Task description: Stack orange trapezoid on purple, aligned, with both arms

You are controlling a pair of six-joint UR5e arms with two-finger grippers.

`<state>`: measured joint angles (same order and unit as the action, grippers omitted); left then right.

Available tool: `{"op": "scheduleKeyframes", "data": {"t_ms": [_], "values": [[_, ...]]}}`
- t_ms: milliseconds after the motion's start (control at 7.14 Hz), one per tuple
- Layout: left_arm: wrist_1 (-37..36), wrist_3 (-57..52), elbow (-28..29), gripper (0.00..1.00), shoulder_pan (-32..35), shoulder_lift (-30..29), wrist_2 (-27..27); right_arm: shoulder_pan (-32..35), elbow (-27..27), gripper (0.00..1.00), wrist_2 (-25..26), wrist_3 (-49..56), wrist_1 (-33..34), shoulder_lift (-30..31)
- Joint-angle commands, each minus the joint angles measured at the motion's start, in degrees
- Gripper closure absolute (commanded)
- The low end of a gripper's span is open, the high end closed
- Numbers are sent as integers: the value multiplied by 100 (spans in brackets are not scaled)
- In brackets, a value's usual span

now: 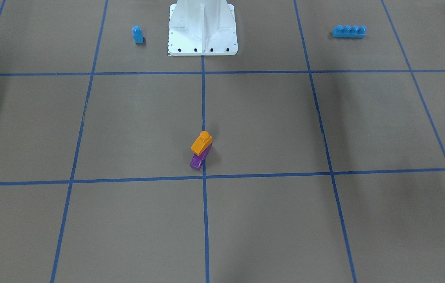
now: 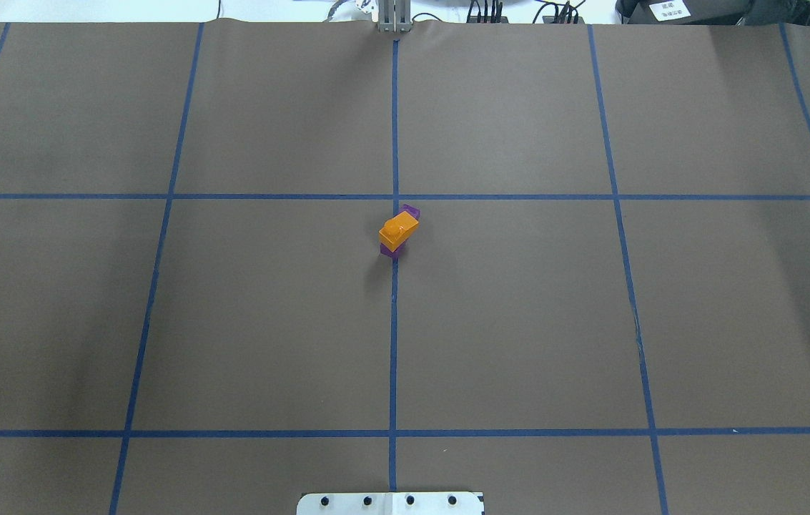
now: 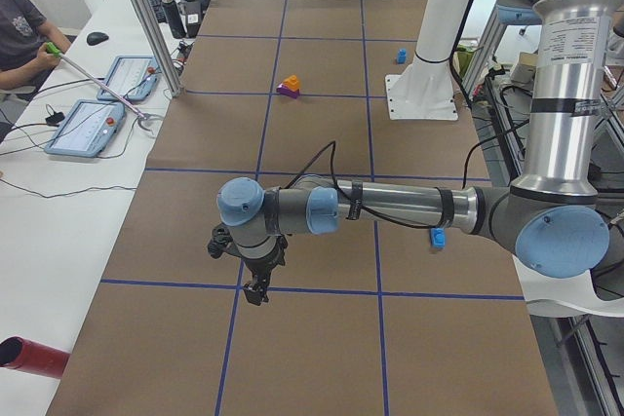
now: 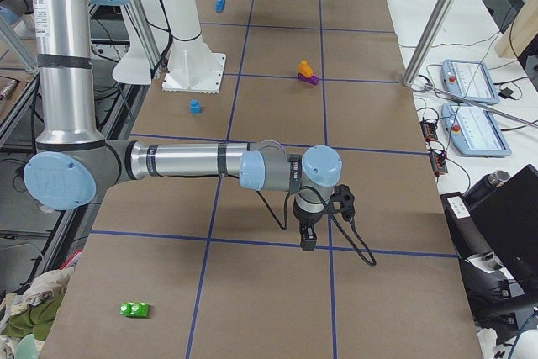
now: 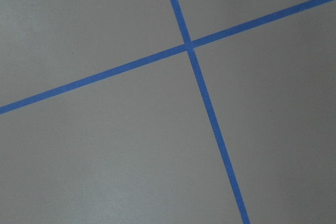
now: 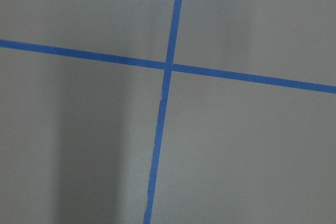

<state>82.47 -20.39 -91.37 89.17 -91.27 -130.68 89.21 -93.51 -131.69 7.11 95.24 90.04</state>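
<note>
The orange trapezoid (image 1: 201, 144) is sitting on top of the purple (image 1: 198, 160) in the middle of the tabletop, with purple peeking out beneath it. The left gripper (image 3: 256, 291) is hanging near the left edge and the right gripper (image 4: 308, 241) near the right edge, both pointing down and well apart from the stack. Fingers apart or together? Cannot tell.

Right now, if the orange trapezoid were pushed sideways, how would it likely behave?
It would probably tip or slip off rather than slide: the orange trapezoid looks skewed on the purple, not squarely seated. Its glossy plastic suggests it is stiff, light and somewhat slippery. The stack is narrow, so both might topple together.
</note>
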Motion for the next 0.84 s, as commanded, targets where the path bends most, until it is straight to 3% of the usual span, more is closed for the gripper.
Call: {"op": "scheduleKeyframes", "data": {"t_ms": [0, 700], "values": [[5, 17, 14, 0, 4, -57, 8, 0, 69, 0, -76, -35, -6, 22], [5, 9, -30, 0, 4, -93, -1, 0, 8, 0, -305, -246, -6, 13]]}}
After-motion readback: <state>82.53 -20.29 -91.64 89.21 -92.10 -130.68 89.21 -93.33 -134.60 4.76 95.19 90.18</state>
